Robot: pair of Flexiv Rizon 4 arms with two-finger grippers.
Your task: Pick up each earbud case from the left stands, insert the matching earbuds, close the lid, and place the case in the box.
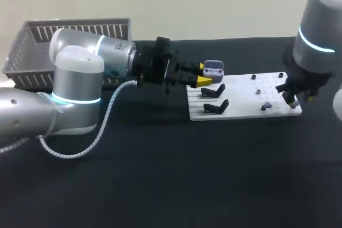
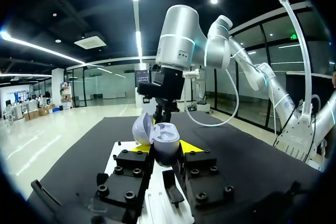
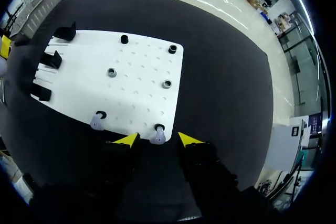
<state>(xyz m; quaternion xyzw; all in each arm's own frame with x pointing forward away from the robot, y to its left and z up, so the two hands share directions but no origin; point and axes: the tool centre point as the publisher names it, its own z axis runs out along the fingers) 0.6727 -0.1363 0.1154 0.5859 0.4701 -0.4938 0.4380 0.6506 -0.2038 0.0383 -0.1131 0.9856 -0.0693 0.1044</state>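
Early days: my left gripper (image 1: 203, 75) pinches the lid-up case (image 1: 214, 69) at the board's (image 1: 240, 100) 11 o'clock, right gripper (image 3: 157, 140) spread around an earbud (image 3: 157, 136) at 5 o'clock; nothing inserted, closed or boxed yet, I'd say.

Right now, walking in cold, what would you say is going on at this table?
Two robot arms work at a white board. The left gripper is at an earbud case with its lid open, next to two black stands. The right gripper hangs open around an earbud standing at the board's corner, not gripping it. A second earbud stands nearby. The grey box sits behind the left arm.
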